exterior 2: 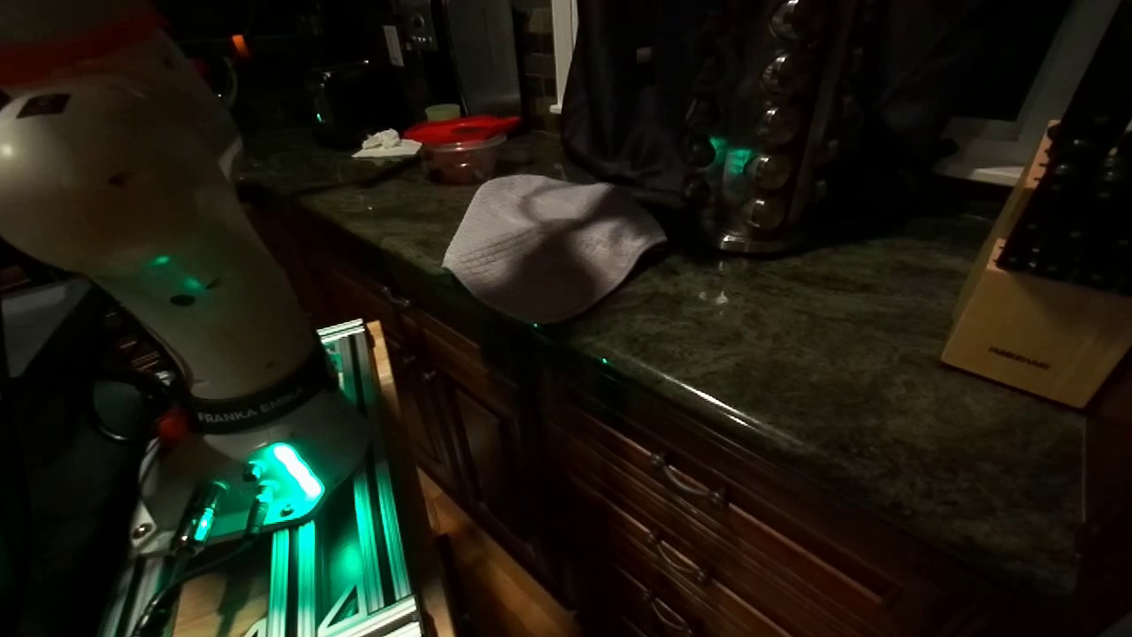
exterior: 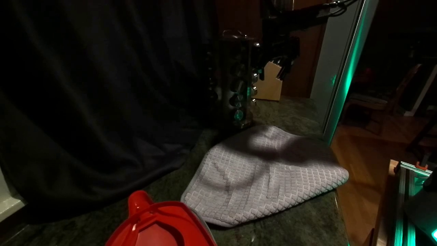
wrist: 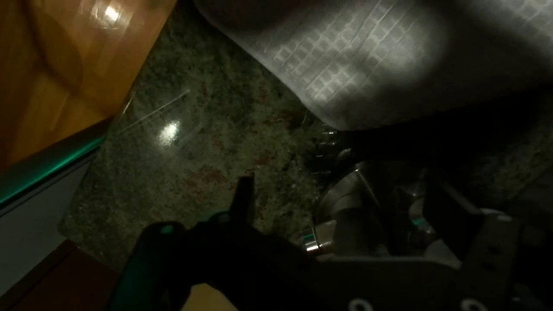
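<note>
My gripper (wrist: 345, 185) is open in the wrist view, its dark fingers (wrist: 244, 196) spread wide with nothing held. Below and between them stands a dark spice rack (wrist: 358, 229) with shiny jar lids; the gap in height is hard to judge. In an exterior view the gripper (exterior: 273, 73) hangs in shadow beside the rack (exterior: 235, 89) and in front of a wooden knife block (exterior: 268, 87). A grey textured towel (exterior: 259, 181) lies rumpled on the counter near the rack, its edge (wrist: 367, 65) also in the wrist view. The gripper is outside the exterior view that shows the robot base (exterior 2: 256, 478).
A red-lidded container (exterior 2: 462, 150) sits past the towel, with crumpled white paper (exterior 2: 385, 141) beside it. Dark fabric (exterior: 102, 95) drapes behind the counter. A pale panel (exterior: 333, 68) rises at the counter's end. The counter edge (exterior 2: 707, 402) drops to drawers. Lighting is very dim.
</note>
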